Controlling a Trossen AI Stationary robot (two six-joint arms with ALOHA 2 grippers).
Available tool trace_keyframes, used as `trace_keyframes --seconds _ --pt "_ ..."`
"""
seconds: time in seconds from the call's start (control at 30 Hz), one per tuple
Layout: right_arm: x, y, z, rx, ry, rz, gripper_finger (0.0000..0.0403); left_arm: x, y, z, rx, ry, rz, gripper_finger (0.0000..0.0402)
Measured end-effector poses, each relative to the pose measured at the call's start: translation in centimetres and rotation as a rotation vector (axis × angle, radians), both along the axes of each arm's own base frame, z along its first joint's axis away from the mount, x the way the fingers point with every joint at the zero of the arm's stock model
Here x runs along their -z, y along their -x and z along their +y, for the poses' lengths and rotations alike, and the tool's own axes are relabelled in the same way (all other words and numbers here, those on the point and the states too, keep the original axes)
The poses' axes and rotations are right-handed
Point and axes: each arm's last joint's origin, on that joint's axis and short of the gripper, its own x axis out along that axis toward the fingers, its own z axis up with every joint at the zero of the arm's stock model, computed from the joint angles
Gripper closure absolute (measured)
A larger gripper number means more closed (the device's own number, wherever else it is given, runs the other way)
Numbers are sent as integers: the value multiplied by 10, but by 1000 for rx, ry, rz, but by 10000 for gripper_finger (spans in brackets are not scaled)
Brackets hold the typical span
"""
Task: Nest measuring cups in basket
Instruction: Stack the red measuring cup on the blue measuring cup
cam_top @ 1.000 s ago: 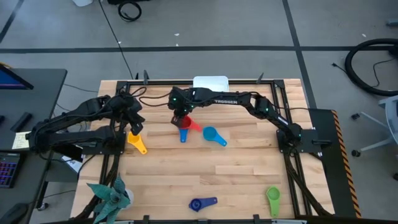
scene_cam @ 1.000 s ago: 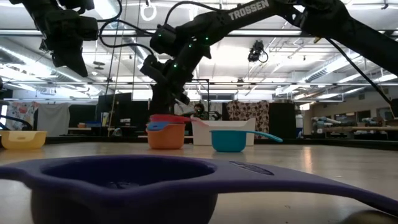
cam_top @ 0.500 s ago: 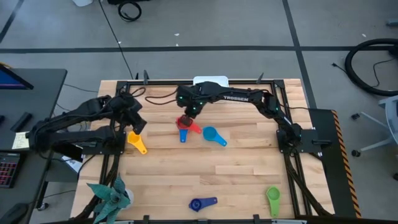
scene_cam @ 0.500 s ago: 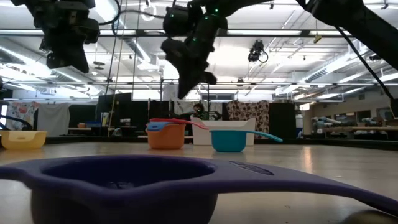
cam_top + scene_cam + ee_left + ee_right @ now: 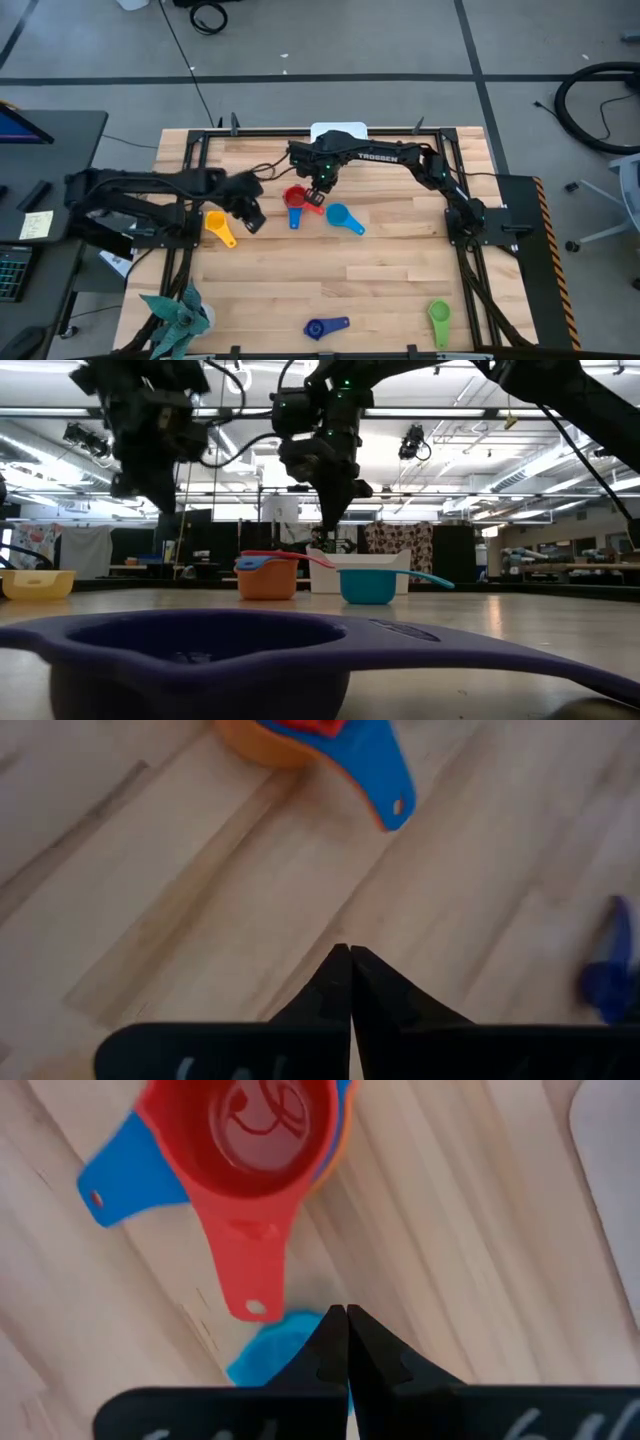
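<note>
A nested stack of measuring cups [image 5: 295, 199] stands mid-table, with a red cup [image 5: 255, 1125] on top of a blue and an orange one. A light blue cup [image 5: 343, 217] stands to its right, a yellow cup [image 5: 220, 228] to its left, and a dark blue cup [image 5: 325, 327] and a green one [image 5: 439, 320] stand near the front edge. The white basket [image 5: 338, 132] sits at the far edge. My right gripper [image 5: 346, 1312] hangs shut above the red handle and the light blue cup, pointing down. My left gripper [image 5: 350, 955] is shut, slanting down between the yellow cup and the stack.
A teal spiky plant [image 5: 180, 315] stands at the near left corner. A black frame [image 5: 200, 160] runs along the table's edges. Bare wood lies across the table's middle and near half, between the stack and the two front cups.
My left gripper has swung toward the table's right and sunk, passing the yellow cup and nearing the stack. My right gripper has risen off the stack, gone slightly right and tipped until it points straight down. The stack stays in place.
</note>
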Motion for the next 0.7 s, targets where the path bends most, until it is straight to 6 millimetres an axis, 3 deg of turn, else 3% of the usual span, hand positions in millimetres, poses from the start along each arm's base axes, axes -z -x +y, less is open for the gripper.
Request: trace_keyframes --seconds 0.2,0.4,0.7 --pt "0 -1 -5 -28 40 -17 402 25 -29 -5 83 -51 12 400" --pt "3 -1 -5 -33 35 -12 402 38 -45 -5 128 -80 -11 401" --pt "39 -1 -3 -74 9 6 402 51 -54 -4 229 -144 -10 399"
